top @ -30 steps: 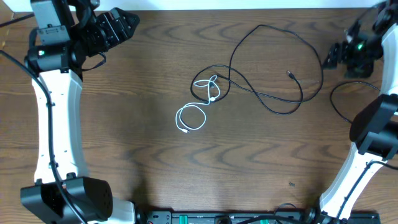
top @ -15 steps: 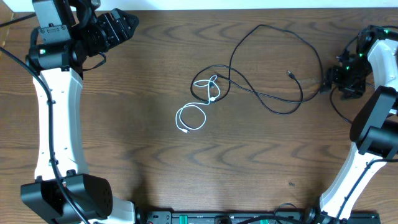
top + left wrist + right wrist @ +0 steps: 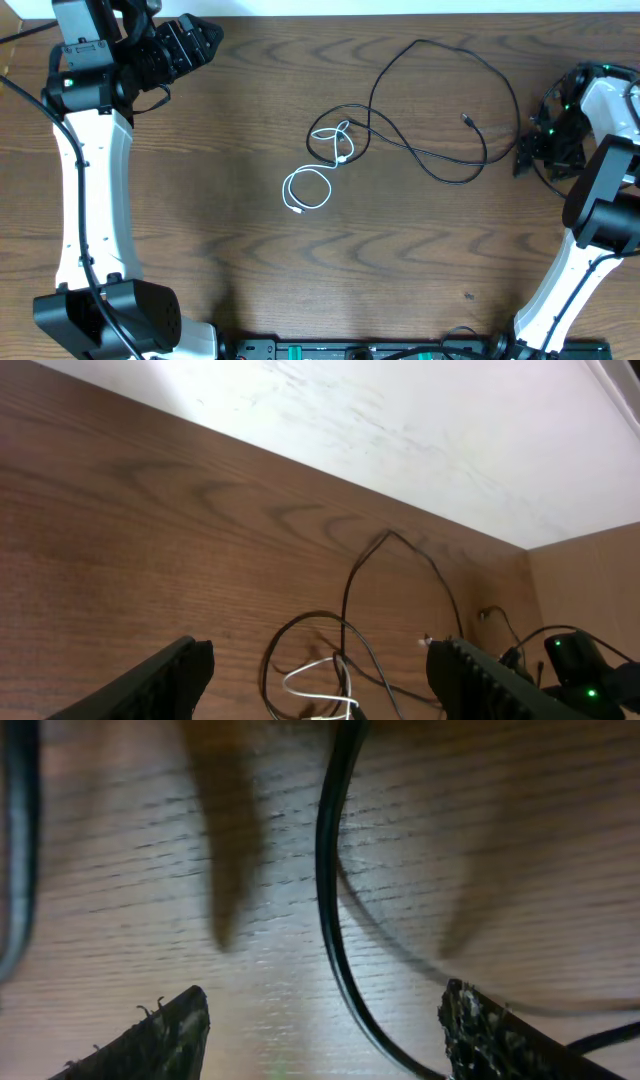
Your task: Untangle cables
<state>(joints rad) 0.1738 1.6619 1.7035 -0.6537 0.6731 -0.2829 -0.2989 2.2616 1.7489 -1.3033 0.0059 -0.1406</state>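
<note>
The coiled short white cord (image 3: 297,209) lies at the middle of the dark wooden table (image 3: 200,250). Its upper end is tangled in the long thin black cable (image 3: 371,100), which loops toward one and three o'clock. At three o'clock the right gripper (image 3: 325,995) gapes wide over a black cord (image 3: 328,870); at eleven o'clock the left gripper (image 3: 320,655) is equally wide.

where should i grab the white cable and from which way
Grip the white cable on the arc of its round loop farthest from the tangle, coming straight down from above. That loop lies flat on the table, clear of the black cable. Its other end runs through the black loops, so a pinch there would likely catch both.
</note>
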